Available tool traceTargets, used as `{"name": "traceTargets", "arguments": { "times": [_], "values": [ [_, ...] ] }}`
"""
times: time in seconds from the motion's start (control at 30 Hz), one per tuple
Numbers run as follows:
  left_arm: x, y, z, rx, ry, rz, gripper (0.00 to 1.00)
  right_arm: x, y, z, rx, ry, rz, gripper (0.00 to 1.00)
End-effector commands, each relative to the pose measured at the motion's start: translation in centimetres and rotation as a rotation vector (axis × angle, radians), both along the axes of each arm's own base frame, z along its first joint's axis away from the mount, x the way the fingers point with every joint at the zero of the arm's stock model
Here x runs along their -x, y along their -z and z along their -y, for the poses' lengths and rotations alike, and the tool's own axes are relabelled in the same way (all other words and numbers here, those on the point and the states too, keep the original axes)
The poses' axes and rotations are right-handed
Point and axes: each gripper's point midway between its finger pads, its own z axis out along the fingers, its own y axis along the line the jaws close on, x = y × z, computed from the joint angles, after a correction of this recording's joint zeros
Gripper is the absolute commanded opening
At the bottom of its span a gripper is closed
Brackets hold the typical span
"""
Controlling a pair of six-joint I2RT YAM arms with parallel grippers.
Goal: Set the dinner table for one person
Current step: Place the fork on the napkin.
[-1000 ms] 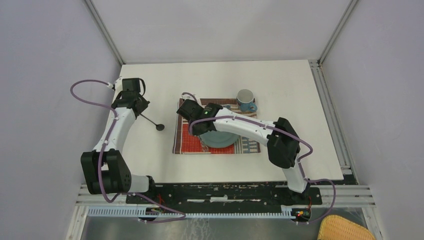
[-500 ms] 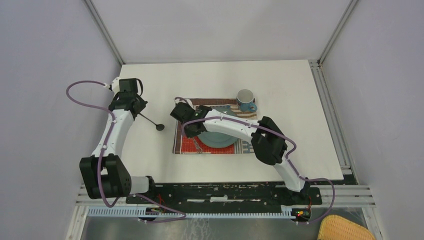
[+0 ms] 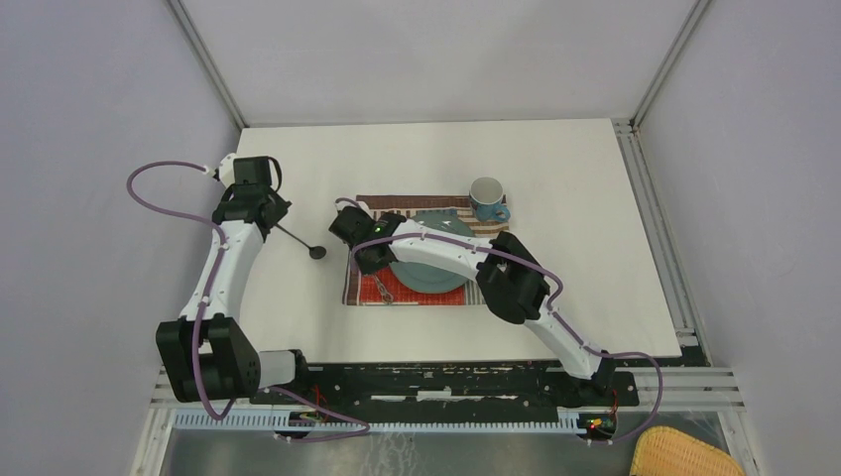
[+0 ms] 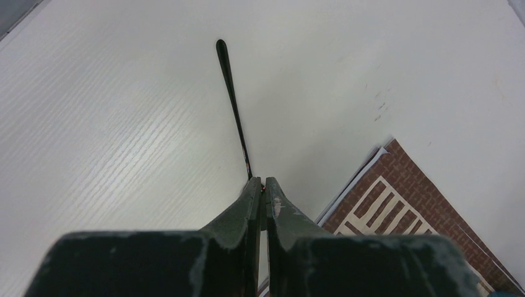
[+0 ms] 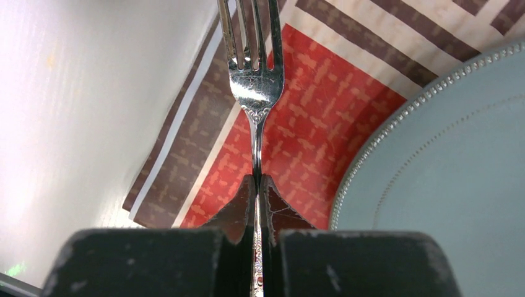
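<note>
Fork (image 5: 254,74) clamped in right hand (image 5: 258,185), over placemat (image 5: 297,130), dinner table (image 5: 74,124) beneath.

No legible text anywhere

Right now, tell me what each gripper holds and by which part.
Left gripper: nothing. Right gripper: silver fork, by the handle, near the tines.

I am seeing bright, even, diffuse light over the worktop (image 3: 555,169), leaving only faint shadows. In the right wrist view, glare is washing out the 9 o'clock side and glinting off the fork (image 5: 254,74), while the right end effector (image 5: 257,185) at 6 o'clock is sitting out of focus.
</note>
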Motion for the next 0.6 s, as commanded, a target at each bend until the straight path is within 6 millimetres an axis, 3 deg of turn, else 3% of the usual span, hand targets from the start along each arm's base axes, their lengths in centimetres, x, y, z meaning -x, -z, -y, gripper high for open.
{"name": "traceTargets", "arguments": {
  "times": [0.0,0.27,0.5,0.57],
  "values": [
    [0.2,-1.5,-0.6,-0.013,-0.03,0.043,0.13,-1.4,-1.4,-1.9,-0.06,-0.016,0.037,0.0],
    [0.4,-1.2,-0.6,-0.018,-0.028,0.03,0.13,-1.3,-0.4,-1.6,-0.048,-0.015,0.026,0.08],
    [0.4,-0.9,-0.5,-0.008,-0.03,0.028,0.13,-1.4,-1.2,-1.4,-0.048,-0.029,0.045,0.32],
    [0.5,-0.9,-0.5,-0.007,-0.033,0.03,0.13,-1.7,-1.9,-1.3,-0.051,-0.032,0.062,0.33]
  ]
}}
